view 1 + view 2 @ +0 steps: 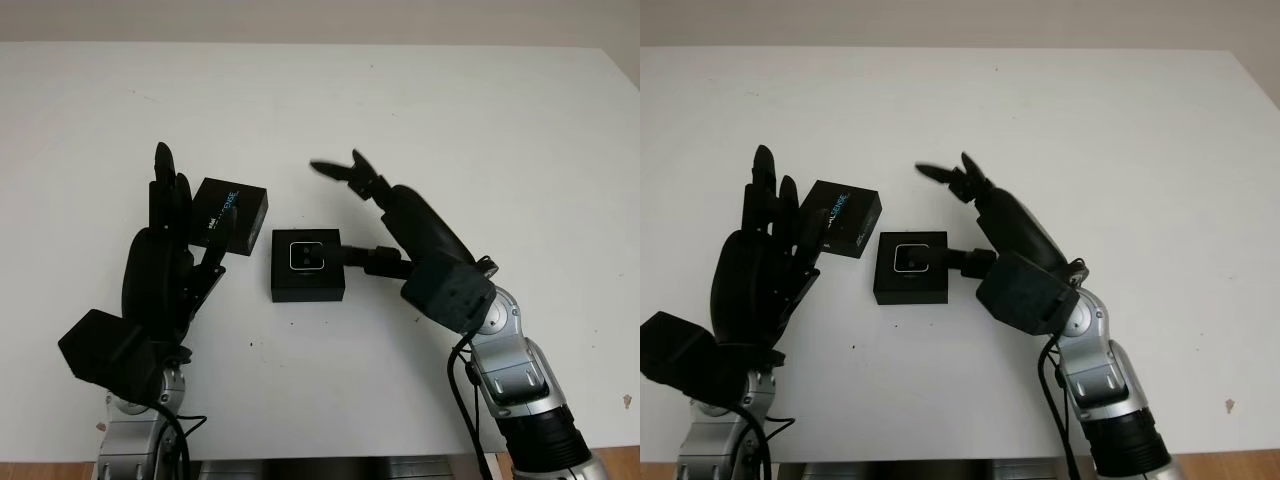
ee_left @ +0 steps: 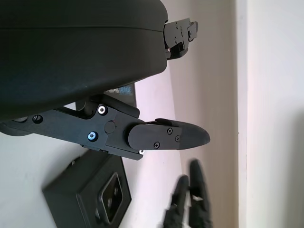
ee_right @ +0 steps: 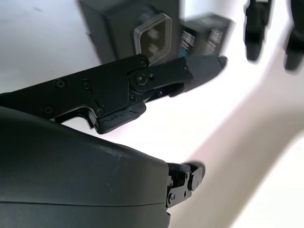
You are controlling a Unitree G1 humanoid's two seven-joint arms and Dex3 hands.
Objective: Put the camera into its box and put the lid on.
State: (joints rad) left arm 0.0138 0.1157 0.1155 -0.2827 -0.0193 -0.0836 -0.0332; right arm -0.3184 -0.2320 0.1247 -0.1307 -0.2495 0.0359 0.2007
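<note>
A small black box (image 1: 308,285) lies open at the table's centre, with the camera (image 1: 306,255) inside it, lens up. The black lid (image 1: 230,215), which has printed lettering, sits just left of the box at a slight angle. My left hand (image 1: 185,225) is open beside the lid's left side, fingers pointing away from me. It is too close to tell whether it touches the lid. My right hand (image 1: 345,215) is open on the box's right, its thumb (image 1: 375,260) above the camera in the box. The right wrist view shows the camera (image 3: 154,35) and the lid (image 3: 204,31).
The white table (image 1: 450,120) stretches wide on every side of the box. Its far edge runs along the top of the head views and its front edge lies just behind my arms.
</note>
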